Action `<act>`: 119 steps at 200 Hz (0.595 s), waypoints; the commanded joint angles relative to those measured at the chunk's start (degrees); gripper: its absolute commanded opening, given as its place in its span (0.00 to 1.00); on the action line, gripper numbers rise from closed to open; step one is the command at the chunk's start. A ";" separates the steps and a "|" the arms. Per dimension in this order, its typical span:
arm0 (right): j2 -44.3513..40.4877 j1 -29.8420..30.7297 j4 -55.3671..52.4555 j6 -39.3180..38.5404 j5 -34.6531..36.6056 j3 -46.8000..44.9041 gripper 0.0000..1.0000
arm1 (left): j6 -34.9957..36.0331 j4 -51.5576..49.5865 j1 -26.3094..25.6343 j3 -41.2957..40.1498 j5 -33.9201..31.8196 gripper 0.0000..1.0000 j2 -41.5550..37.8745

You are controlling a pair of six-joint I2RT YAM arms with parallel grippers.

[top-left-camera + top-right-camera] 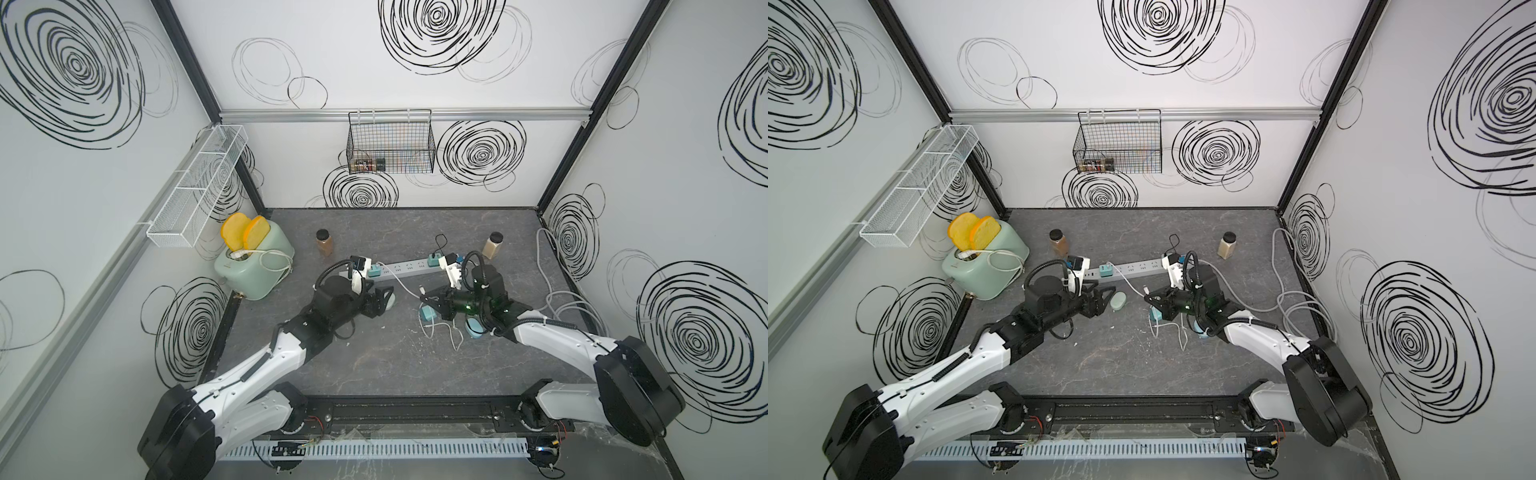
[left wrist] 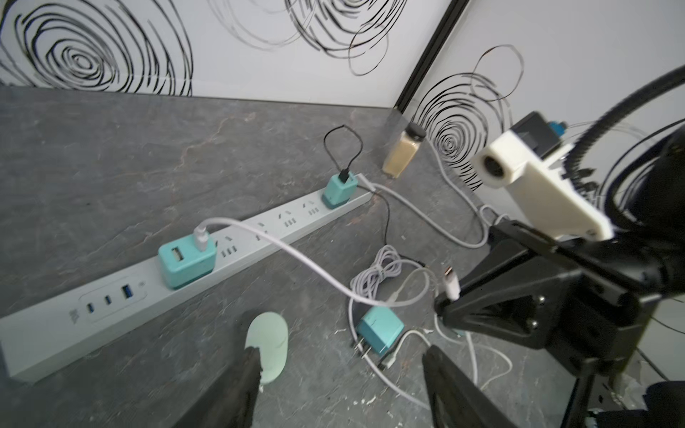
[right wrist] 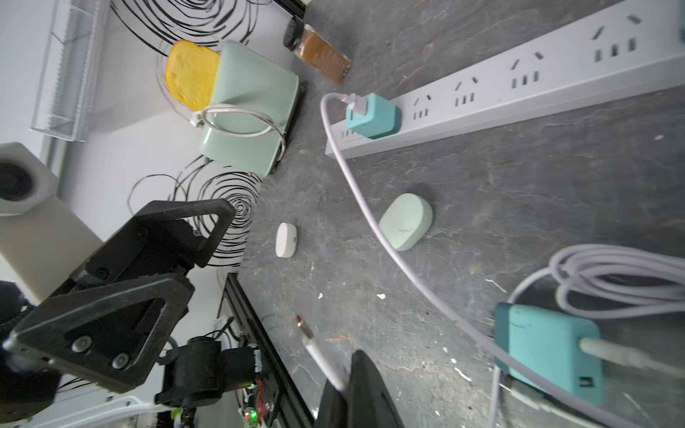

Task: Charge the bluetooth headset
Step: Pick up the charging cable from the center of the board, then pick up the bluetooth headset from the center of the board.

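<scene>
1. The pale green oval headset case (image 3: 406, 221) lies closed and flat on the grey stone-pattern table (image 3: 556, 178), between the two arms and near the long grey power strip (image 3: 519, 85). No cable is joined to it. Its charging port is not visible.
2. The left claw (image 2: 339, 355) has its jaws apart and holds nothing. The case lies just beside one of its fingers (image 2: 241, 381); contact cannot be confirmed.
3. The right claw (image 2: 446, 305) is clamped on the white charging cable (image 3: 326, 122) just behind its small metal-tipped plug (image 3: 304, 329). The plug sticks out free, near the case but apart from it.
4. Done, as judged: the cable's other end sits in a teal cube charger (image 3: 372, 115), itself plugged into the strip. The supply side appears ready.
5. Left to do: align the plug with the case's port and insert it. The case will probably need steadying during insertion.
6. Writing: none is legible. A small mark beside the strip's USB ports (image 2: 107, 298) is too blurred to read. The label on the brown spice jar (image 3: 322, 55) is too small to read. The case and the chargers show no brand.
7. Further out: a second teal charger (image 2: 339, 191) sits at the strip's far end, and a loose teal charger (image 3: 552, 344) lies on the table. A small white oval case (image 3: 285, 239) lies apart from both claws.
</scene>
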 commanded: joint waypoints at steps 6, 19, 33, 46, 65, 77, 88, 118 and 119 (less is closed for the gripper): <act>1.53 0.04 -3.97 2.53 3.13 0.86 0.00 | -2.36 -5.93 -1.21 -1.61 -6.96 0.73 0.75; 2.34 0.06 -5.63 2.61 2.63 1.82 0.00 | 0.03 -6.39 -2.56 -1.12 -8.07 0.76 3.64; 3.05 0.28 -7.32 2.61 2.58 2.62 0.01 | 1.30 -6.33 -3.42 -0.35 -8.17 0.79 7.37; 3.45 0.46 -7.93 2.61 2.78 2.89 0.01 | 1.29 -5.23 -3.43 0.22 -7.25 0.81 10.52; 3.55 0.65 -8.57 2.27 3.17 2.89 0.01 | 1.38 -3.45 -3.28 1.03 -5.28 0.81 14.49; 3.50 0.76 -8.97 1.79 3.61 2.82 0.01 | 2.03 -3.60 -3.36 2.32 -4.80 0.79 17.38; 3.17 0.76 -9.17 1.56 3.93 2.76 0.01 | 2.62 -3.78 -3.44 3.40 -4.81 0.76 19.82; 2.72 0.76 -8.89 1.29 3.98 2.63 0.01 | 2.42 -0.16 -3.11 3.66 -4.60 0.75 23.40; 2.71 0.72 -8.85 1.25 3.98 2.63 0.01 | 2.46 -0.16 -3.05 3.66 -4.51 0.75 23.48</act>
